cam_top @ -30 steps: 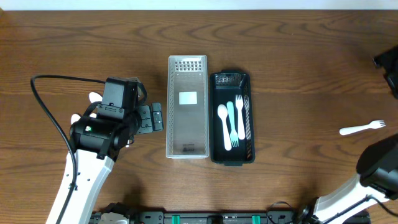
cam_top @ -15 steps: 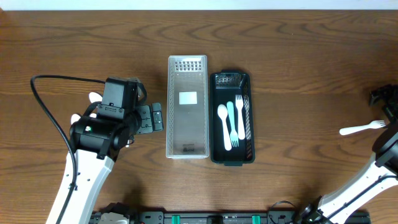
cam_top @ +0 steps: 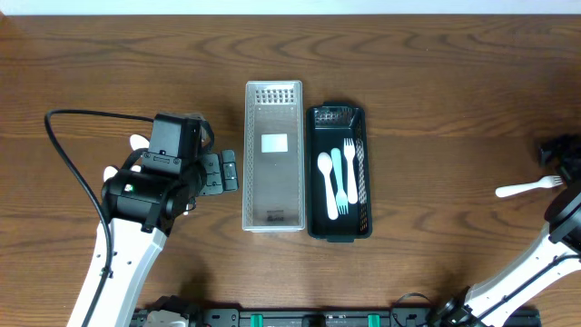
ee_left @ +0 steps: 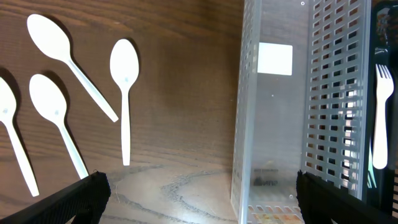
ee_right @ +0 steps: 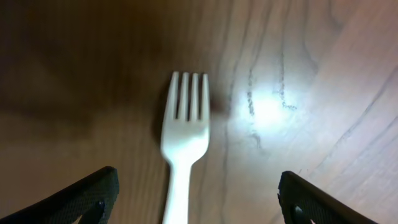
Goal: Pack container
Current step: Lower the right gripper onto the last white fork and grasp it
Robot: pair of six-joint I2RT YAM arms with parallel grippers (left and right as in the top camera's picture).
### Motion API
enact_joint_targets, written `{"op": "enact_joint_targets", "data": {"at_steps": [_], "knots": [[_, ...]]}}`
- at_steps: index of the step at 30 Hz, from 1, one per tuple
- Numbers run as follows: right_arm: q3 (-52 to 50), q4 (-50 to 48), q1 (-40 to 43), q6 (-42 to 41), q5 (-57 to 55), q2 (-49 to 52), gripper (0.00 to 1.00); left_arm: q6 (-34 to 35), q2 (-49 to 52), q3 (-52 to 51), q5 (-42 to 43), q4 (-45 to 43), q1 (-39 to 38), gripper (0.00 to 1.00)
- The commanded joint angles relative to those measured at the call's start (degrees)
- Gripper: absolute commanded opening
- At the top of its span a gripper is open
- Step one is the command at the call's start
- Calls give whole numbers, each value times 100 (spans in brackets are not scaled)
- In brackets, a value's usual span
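Our right hand [cam_top: 561, 156] hovers at the right edge of the overhead view, fingers spread wide and gripping nothing. The white fork [cam_top: 530, 187] lies on the counter [cam_top: 436, 73] just below-left of it, long axis nearly left-to-right, tines toward the right edge. This hand is by far the nearer. The black container [cam_top: 339, 173], which holds cutlery, sits well apart at frame centre. Our left hand [cam_top: 222, 173], equally wide and empty, waits beside the clear tray [cam_top: 273, 156]. The wrist view cuts off the fork's handle, and the left arm mostly hides the spoons [ee_left: 124, 93] from overhead.
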State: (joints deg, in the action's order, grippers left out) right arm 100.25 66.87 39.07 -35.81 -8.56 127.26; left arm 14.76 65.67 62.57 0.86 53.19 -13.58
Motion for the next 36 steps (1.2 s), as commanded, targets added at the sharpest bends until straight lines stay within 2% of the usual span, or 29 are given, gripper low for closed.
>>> {"op": "enact_joint_targets", "data": {"at_steps": [1,6,22,36], "knots": [[-321,-153,50,-262,-192,37,84,-94,-20,68,-70,17,28,98],[-629,-490,50,-293,-146,37,85,-94,-20,68,-70,22,28,98],[-693,-1226,50,-122,-129,37,81,-94,-20,68,-70,55,28,98],[-1305,-1882,50,267,542,37,80,-96,-20,68,-70,59,28,98]]}}
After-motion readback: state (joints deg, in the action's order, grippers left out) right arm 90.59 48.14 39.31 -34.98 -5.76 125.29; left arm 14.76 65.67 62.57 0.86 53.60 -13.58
